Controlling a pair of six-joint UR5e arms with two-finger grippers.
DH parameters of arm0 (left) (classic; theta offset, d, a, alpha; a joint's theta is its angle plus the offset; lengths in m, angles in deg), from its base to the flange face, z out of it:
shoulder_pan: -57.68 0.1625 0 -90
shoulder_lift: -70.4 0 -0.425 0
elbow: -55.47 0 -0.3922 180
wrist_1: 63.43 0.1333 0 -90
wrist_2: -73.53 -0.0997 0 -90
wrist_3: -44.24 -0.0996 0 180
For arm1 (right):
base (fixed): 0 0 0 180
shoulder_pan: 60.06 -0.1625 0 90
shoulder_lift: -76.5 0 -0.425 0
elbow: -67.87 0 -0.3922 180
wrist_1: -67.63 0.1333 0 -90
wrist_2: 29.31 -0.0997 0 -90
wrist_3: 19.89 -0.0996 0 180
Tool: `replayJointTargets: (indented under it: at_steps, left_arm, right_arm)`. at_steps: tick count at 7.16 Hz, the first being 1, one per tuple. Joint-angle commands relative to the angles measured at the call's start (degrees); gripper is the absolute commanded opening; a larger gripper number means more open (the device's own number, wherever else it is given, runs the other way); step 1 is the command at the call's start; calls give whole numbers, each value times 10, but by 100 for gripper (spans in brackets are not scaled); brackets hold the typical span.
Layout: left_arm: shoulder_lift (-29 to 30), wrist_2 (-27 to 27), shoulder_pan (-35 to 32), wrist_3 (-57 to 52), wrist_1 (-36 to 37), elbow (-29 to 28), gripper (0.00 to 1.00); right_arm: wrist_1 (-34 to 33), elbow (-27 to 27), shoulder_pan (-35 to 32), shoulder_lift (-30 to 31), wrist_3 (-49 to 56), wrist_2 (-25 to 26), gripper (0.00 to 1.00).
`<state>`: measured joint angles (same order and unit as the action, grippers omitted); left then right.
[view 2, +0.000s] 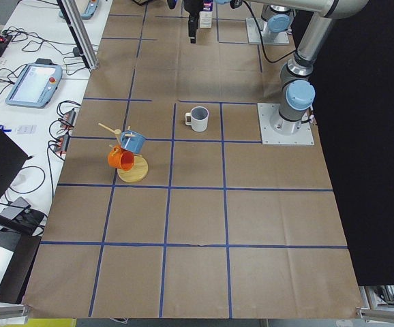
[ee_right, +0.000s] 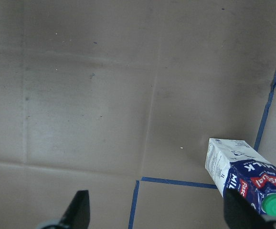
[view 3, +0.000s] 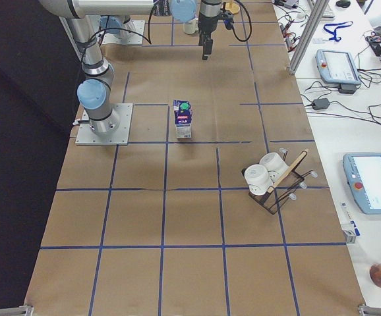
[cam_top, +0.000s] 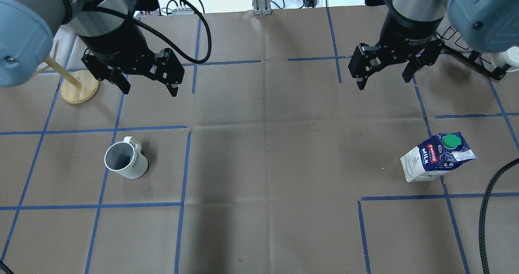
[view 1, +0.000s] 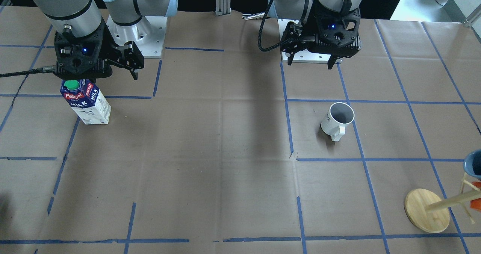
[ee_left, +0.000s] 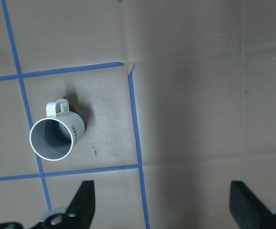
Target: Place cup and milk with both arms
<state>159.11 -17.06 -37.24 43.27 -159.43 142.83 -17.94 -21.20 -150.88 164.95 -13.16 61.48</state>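
The white cup point(cam_top: 125, 162) stands upright on the brown paper on my left side, with its handle turned to the far side. It also shows in the front view point(view 1: 337, 120) and the left wrist view point(ee_left: 57, 136). The milk carton point(cam_top: 434, 158) stands upright on my right side, its green cap on top; it also shows in the front view point(view 1: 87, 102) and the right wrist view point(ee_right: 245, 174). My left gripper point(cam_top: 150, 90) is open and empty, raised above the table. My right gripper point(cam_top: 383, 83) is open and empty, raised beyond the milk.
A wooden mug tree point(view 2: 130, 153) with a blue and an orange mug stands at the far left; its round base point(cam_top: 80, 87) is beyond the white cup. A black rack with white cups point(view 3: 269, 181) stands at the far right. Blue tape lines point(cam_top: 184, 164) grid the paper.
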Motion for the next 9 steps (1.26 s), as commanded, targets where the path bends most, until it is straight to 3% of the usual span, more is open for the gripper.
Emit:
replayJointTargets:
  at_steps: [1, 9]
  left_arm:
    - [-1, -1, 0, -1, -1, 0, 100]
    - [-8, -5, 1, 11, -4, -2, 100]
  right_arm:
    - [0, -7, 3, 1, 1, 0, 100]
    - [0, -8, 2, 2, 1, 0, 100]
